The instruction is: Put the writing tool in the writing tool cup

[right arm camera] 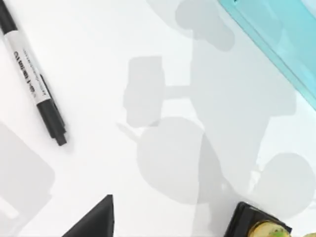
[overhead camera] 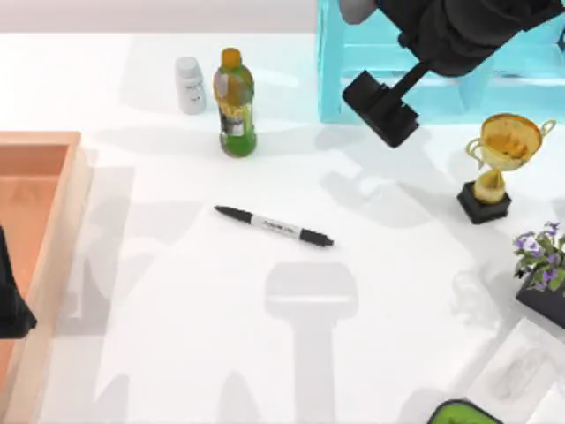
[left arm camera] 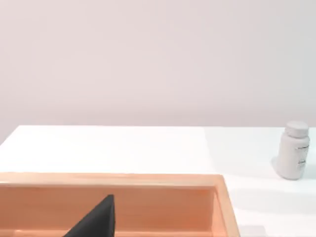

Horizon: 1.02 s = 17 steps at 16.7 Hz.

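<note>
The writing tool, a slim black marker pen point(overhead camera: 274, 226) with a white label band, lies flat near the table's middle, slanting down to the right. Its capped end also shows in the right wrist view point(right arm camera: 34, 84). The writing tool cup appears as a translucent cyan partitioned container point(overhead camera: 353, 53) at the back right, partly covered by my right arm; one of its edges shows up close point(right arm camera: 276, 49). My right gripper point(overhead camera: 381, 108) hangs above the table in front of that container, up and right of the pen, holding nothing I can see. My left gripper point(overhead camera: 11, 305) is parked over the wooden tray.
A green bottle point(overhead camera: 235, 102) and a white pill bottle point(overhead camera: 190, 85) stand at the back, left of the pen. A gold trophy point(overhead camera: 499, 163) and a purple flower pot point(overhead camera: 546, 265) stand at the right. A wooden tray point(overhead camera: 53, 221) lines the left edge.
</note>
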Available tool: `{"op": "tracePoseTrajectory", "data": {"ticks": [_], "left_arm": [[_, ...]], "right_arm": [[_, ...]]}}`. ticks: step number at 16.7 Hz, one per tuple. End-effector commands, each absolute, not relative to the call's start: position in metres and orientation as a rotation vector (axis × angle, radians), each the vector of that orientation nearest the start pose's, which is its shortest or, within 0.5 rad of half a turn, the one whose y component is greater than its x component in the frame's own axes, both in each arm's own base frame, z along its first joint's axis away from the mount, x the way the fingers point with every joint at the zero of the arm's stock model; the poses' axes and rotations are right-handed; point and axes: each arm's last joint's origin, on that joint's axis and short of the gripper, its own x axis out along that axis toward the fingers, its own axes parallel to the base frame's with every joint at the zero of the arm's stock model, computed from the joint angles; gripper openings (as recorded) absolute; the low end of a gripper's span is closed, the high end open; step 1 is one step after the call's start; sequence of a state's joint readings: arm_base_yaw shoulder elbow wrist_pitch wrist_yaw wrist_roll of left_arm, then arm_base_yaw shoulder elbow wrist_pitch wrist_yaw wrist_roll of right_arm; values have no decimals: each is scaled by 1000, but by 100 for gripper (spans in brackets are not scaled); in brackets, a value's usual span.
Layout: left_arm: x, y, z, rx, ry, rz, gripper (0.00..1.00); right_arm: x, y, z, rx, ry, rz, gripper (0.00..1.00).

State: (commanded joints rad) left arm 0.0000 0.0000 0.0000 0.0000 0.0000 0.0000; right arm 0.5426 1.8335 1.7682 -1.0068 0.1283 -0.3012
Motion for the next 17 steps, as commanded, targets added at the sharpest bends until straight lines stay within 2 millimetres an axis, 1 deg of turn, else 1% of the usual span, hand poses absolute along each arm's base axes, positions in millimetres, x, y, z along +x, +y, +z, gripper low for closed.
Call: {"op": "tracePoseTrajectory", "data": {"ticks": [2, 4, 6, 8, 10, 11, 13, 17], "left_arm": [[106, -1, 160, 0, 0, 0, 100], [106, -1, 160, 0, 0, 0, 100], [106, -1, 160, 0, 0, 0, 100], [106, -1, 160, 0, 0, 0, 100], [106, -1, 160, 0, 0, 0, 100], [106, -1, 160, 0, 0, 0, 100], [106, -1, 160, 0, 0, 0, 100], [106, -1, 160, 0, 0, 0, 100]], "right_arm": [[352, 242, 289, -731, 1041, 601, 100], [363, 278, 262, -823, 1111, 657, 100], [367, 308, 234, -905, 1169, 705, 100], [367, 329, 210, -971, 1212, 742, 100], [365, 344, 192, -1019, 1241, 768, 100], [364, 348, 186, -1035, 1251, 776, 100], [363, 351, 182, -1045, 1257, 781, 100], [365, 350, 181, -1040, 1261, 778, 100]]}}
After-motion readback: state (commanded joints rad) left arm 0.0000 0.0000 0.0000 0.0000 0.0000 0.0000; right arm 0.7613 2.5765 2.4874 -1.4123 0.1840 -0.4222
